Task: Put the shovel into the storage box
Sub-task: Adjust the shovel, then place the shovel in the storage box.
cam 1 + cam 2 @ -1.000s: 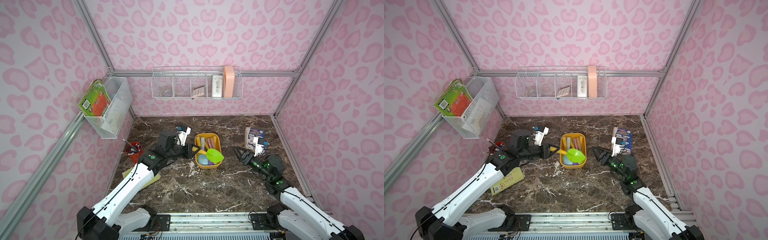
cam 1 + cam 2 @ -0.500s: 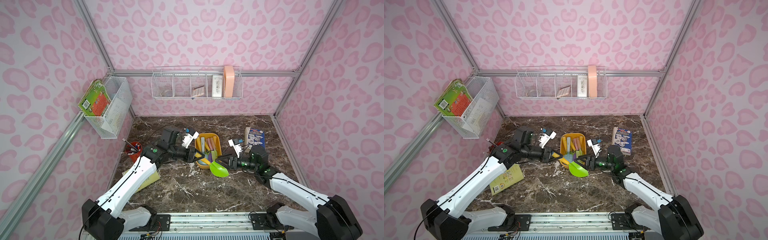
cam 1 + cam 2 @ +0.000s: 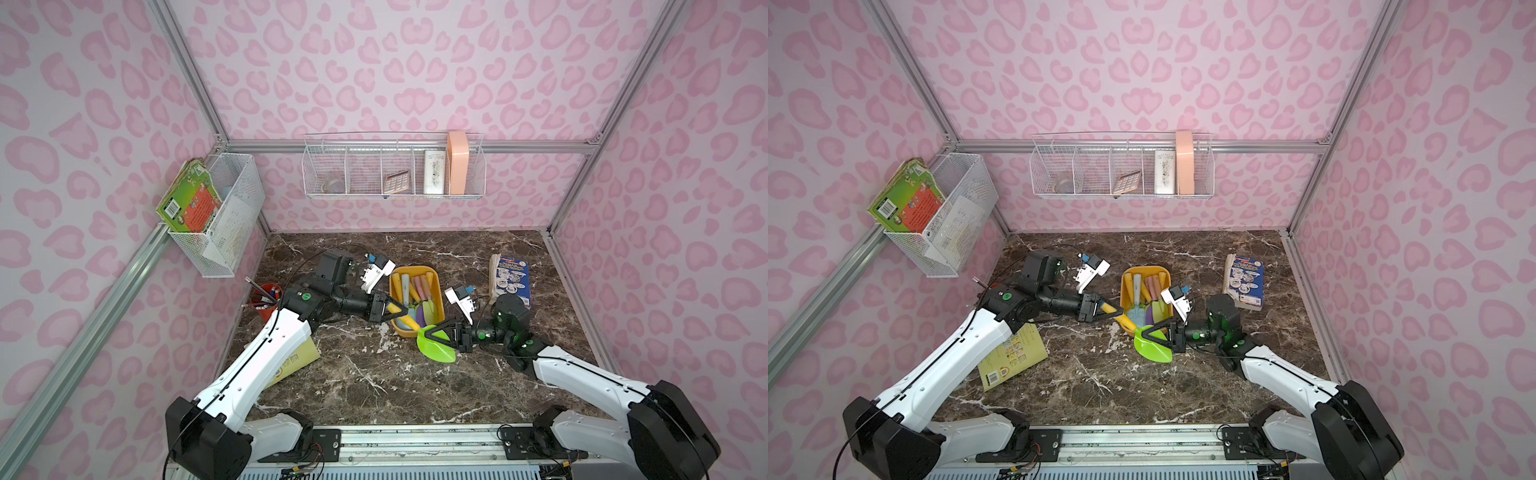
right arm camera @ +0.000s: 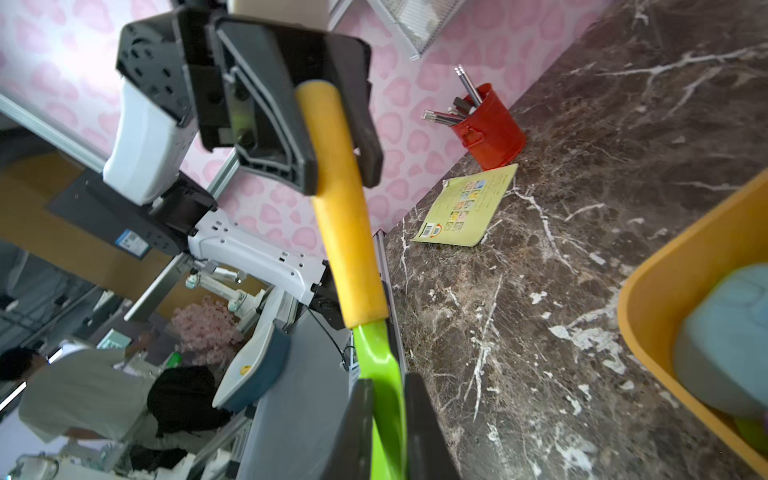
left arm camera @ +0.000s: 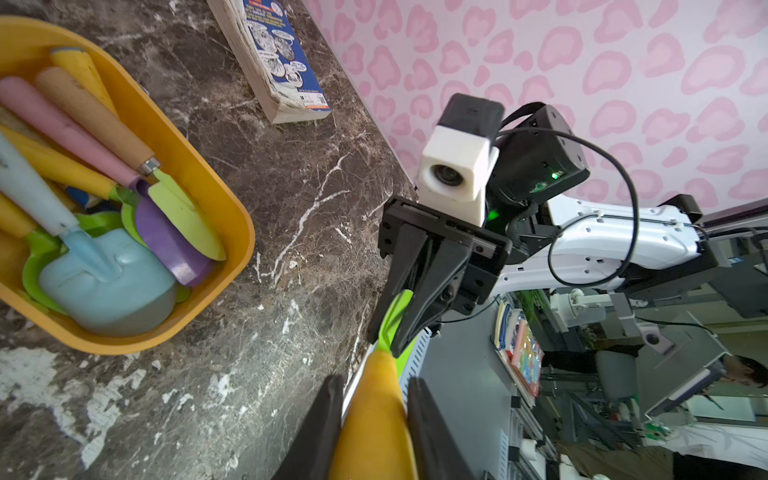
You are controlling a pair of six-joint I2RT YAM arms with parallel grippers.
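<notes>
The shovel [image 3: 436, 350] has a yellow handle and a lime-green blade, and it hangs just in front of the storage box [image 3: 415, 269], a yellow-orange tub with several toy shovels in it. In both top views my left gripper [image 3: 398, 310] is shut on the yellow handle. My right gripper [image 3: 432, 332] is shut on the green blade, facing the left one. The left wrist view shows the handle [image 5: 374, 415] between my left gripper's [image 5: 376, 380] jaws. In the right wrist view the blade's neck [image 4: 380, 357] is pinched in my right gripper [image 4: 388, 380].
A red pen cup [image 3: 266, 297] and a yellow booklet [image 3: 295, 361] lie by the left arm. A blue book [image 3: 509, 278] lies behind the right arm. Wire baskets hang on the back wall [image 3: 392, 170] and the left wall [image 3: 216, 216].
My left gripper swung the shovel's blade from over the box to its front edge. The right arm swung in from the right, and its jaws closed on the green blade.
</notes>
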